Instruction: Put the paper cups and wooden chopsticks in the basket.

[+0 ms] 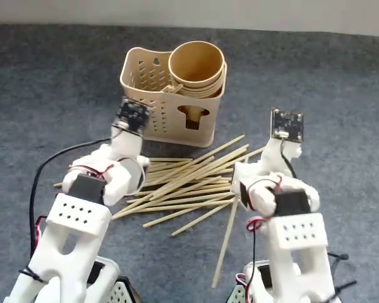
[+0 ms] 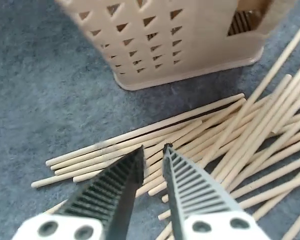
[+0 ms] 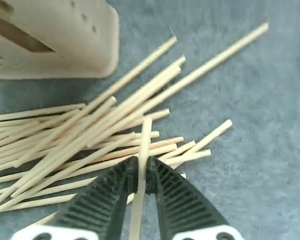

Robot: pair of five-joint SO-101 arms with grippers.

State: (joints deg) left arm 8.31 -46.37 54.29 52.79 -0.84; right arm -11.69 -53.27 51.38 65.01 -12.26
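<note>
- Basket point(image 1: 145, 85) — stiff beige plastic, boxy with rounded corners and walls pierced with small holes; it is standing upright at the far side of the bench point(image 1: 341, 95), whose grey cover is looking napped like carpet.
- Paper cups point(image 1: 196, 63) — tan, nested in one stack, already sitting in the basket's right end, rims rising above its wall.
- Chopsticks point(image 1: 183, 183) — pale bare wood, thin, round and straight; they are lying in a loose, crossed fan on the bench just in front of the basket, between the two arms. Judged light and rigid but prone to rolling and sliding; gripping near mid-length should keep one from tipping.
- Left tool point(image 2: 153, 147) — black ribbed jaws standing slightly parted, holding nothing, hovering over the near-left edge of the pile.
- Right tool point(image 3: 142, 160) — jaws clenching a single chopstick point(image 3: 146, 135), which is running lengthwise between them, its tip pointing toward the pile.
</note>
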